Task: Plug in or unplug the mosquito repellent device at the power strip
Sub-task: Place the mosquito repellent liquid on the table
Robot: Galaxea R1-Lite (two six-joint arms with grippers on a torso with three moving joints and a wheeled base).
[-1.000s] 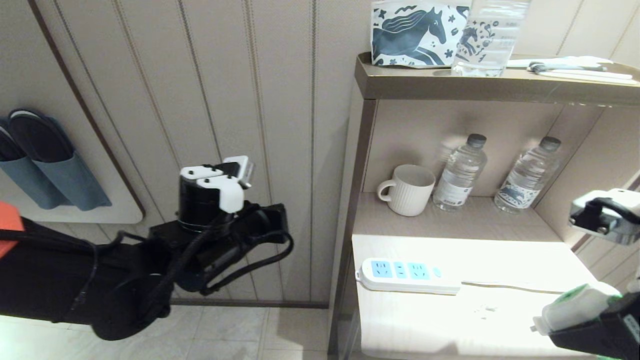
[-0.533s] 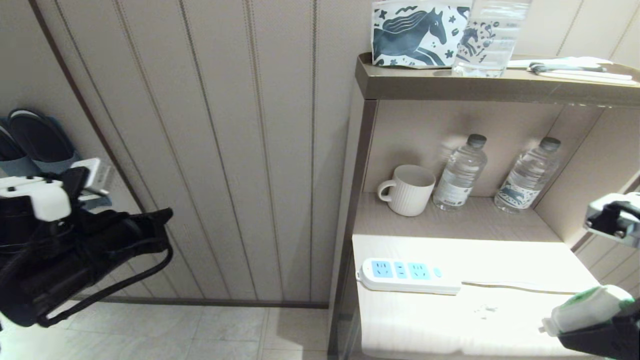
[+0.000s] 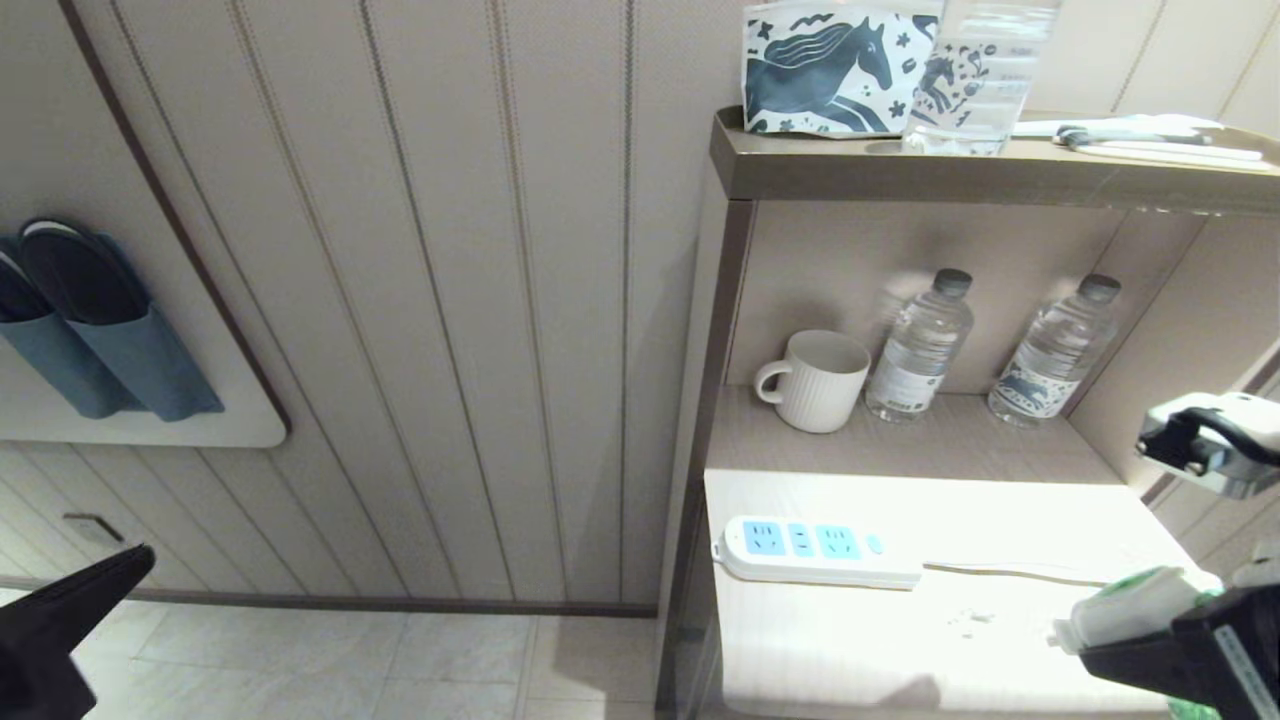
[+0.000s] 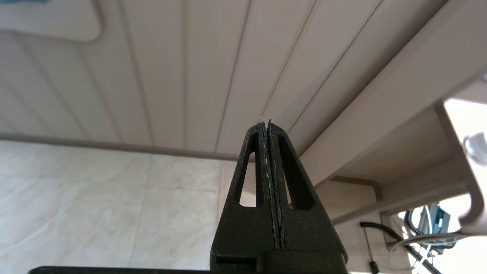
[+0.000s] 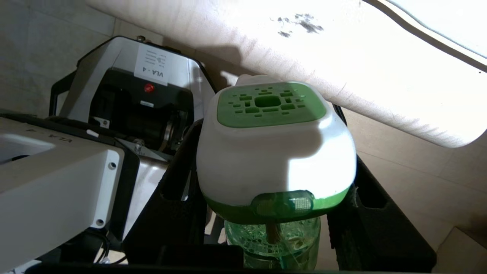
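Right fingers (image 5: 179, 179) clamped on the mosquito repellent device (image 5: 274, 152), left fingers (image 4: 283, 179) pressed flat together, holding nothing.

Right gripper (image 3: 1180, 650) sits at the near right corner of the white tabletop (image 3: 900, 640), device lying tilted, white head aimed toward the power strip (image 3: 815, 550) but well apart from it. Strip lies flat at the table's left edge, sockets look unoccupied, though glare makes that hard to confirm. Left gripper (image 3: 60, 620) is above table height, far left.

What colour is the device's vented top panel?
Green, on the mosquito repellent device; right wrist view shows it best.
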